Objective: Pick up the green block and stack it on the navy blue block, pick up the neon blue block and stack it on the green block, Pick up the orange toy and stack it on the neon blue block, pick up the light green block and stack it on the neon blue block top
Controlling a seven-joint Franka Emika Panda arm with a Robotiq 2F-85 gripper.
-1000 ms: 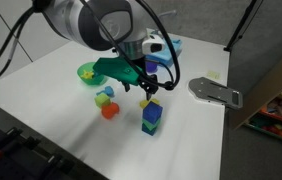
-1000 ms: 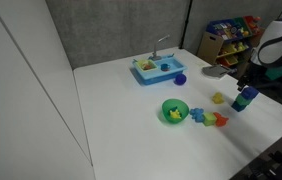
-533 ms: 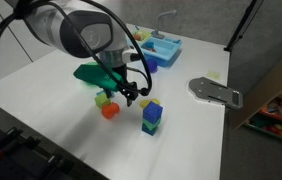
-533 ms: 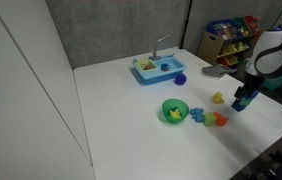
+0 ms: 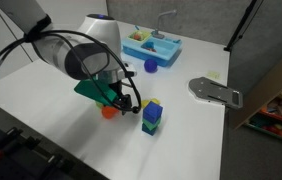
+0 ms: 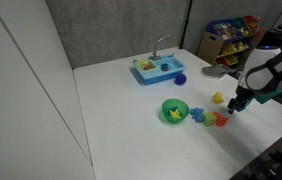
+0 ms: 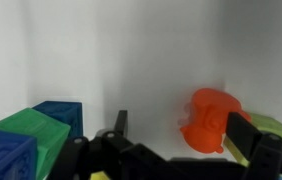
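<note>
While hovering with claw spread wide, had orange toy between fingers, nearer the one away from stack.

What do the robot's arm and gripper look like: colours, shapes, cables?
The arm has thick, rounded, light grey segments. Black cables run loosely beside it. The gripper is black, with two flat dark fingers.

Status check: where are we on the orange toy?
Gripper open, straddling orange toy, not gripped. Block stack alongside, light green block by one finger.
</note>
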